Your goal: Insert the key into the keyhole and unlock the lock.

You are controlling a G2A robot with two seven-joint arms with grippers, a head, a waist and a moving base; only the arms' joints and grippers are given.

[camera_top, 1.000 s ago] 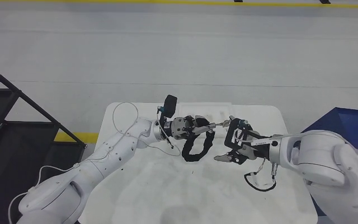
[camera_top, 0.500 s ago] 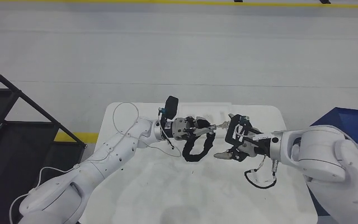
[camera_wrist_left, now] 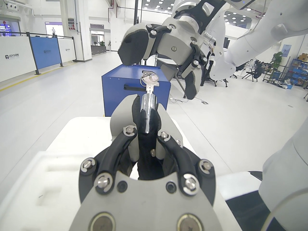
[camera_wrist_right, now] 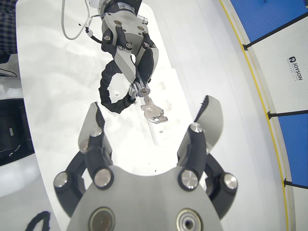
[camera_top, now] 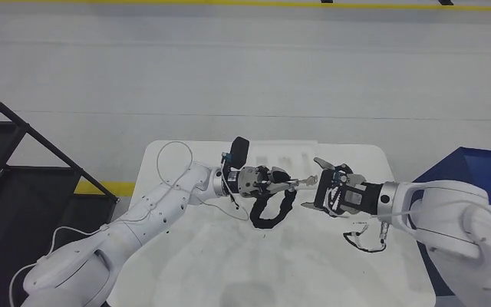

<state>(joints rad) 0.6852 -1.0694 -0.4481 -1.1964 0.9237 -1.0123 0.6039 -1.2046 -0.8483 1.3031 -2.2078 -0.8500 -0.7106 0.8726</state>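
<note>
My left gripper [camera_top: 270, 183] is shut on a cable lock, holding its chrome cylinder [camera_wrist_left: 149, 111] above the white table [camera_top: 230, 261]. The lock's black cable loop [camera_top: 268, 211] hangs below the fingers. A silver key [camera_top: 307, 180] sits in the keyhole, its head [camera_wrist_right: 154, 114] sticking out towards the other arm. My right gripper [camera_top: 311, 183] faces the lock, open wide. Its fingertips [camera_wrist_right: 207, 99] stand on either side of the key head without touching it. From the left wrist, the right gripper [camera_wrist_left: 163, 70] looms just past the key [camera_wrist_left: 150, 79].
A white foam tray [camera_top: 284, 153] lies along the table's far side, under the lock. A black cable loop [camera_top: 360, 242] hangs from the right arm's wrist. A blue box [camera_top: 468, 165] stands off the table's right end, a black rack [camera_top: 31, 192] to the left.
The right wrist has rolled and its arm has straightened, with the fingers still open around the key head. The left gripper has shifted slightly right with the lock. The key stays in the keyhole.
</note>
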